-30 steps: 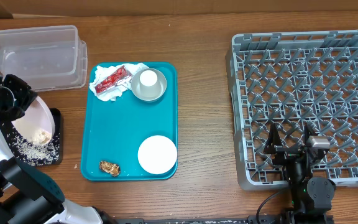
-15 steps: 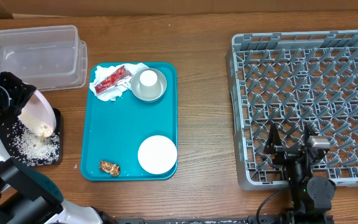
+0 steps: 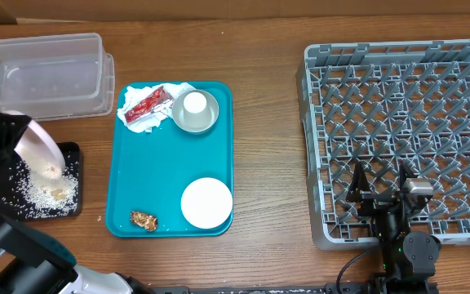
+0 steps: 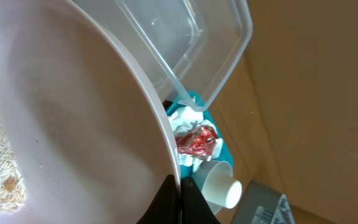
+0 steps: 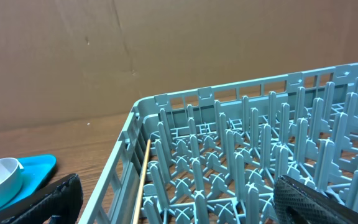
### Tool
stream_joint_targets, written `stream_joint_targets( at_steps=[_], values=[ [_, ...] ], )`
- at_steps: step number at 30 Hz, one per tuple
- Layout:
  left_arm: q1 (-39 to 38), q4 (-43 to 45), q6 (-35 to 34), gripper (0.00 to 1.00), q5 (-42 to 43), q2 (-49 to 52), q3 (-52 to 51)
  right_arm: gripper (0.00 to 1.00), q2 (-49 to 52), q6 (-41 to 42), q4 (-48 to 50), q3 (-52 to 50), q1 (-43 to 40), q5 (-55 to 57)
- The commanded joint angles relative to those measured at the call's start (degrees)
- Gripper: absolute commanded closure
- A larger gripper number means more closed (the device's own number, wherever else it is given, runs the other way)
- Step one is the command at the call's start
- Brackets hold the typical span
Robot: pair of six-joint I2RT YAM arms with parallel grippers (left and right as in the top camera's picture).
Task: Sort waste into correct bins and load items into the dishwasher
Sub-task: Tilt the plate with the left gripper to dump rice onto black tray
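One plate (image 4: 73,124) in left tool (image 4: 179,198)

So the big pinkish plate (image 3: 41,149) was tipped steeply over the black tray (image 3: 73,155), rice (image 3: 51,192) scattered across it, clear tub (image 3: 55,39) just behind. The napkin (image 3: 137,122) with the red wrapper (image 3: 148,104), the white cup (image 3: 194,104) in the grey-green bowl (image 3: 206,121), the small plate (image 3: 206,203) and a brown lump (image 3: 144,220) sat on the teal tray (image 3: 161,163). The grey rack (image 3: 398,122) was off right on the bench.
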Motion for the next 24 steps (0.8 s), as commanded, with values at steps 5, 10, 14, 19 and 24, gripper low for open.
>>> stream_joint_targets(
  at_steps=[5, 10, 14, 19, 24],
  values=[
    [5.81, -1.27, 4.26, 0.96, 14.69, 0.31, 0.31, 0.0, -0.57, -0.37, 0.37, -0.59, -0.28, 0.55],
    [6.78, -1.31, 6.1, 0.96, 16.76, 0.31, 0.31, 0.0, -0.57, -0.37, 0.37, -0.59, -0.28, 0.55],
    [6.88, 0.0, 5.9, 0.96, 13.2, 0.33, 0.31, 0.0, -0.57, -0.37, 0.37, -0.59, -0.28, 0.55],
    [7.13, -0.66, 5.62, 0.96, 14.67, 0.42, 0.26, 0.0, -0.57, -0.37, 0.37, -0.59, -0.28, 0.55],
    [7.26, -0.22, 5.66, 0.96, 10.88, 0.63, 0.26, 0.0, -0.57, -0.37, 0.37, -0.59, -0.28, 0.55]
  ],
)
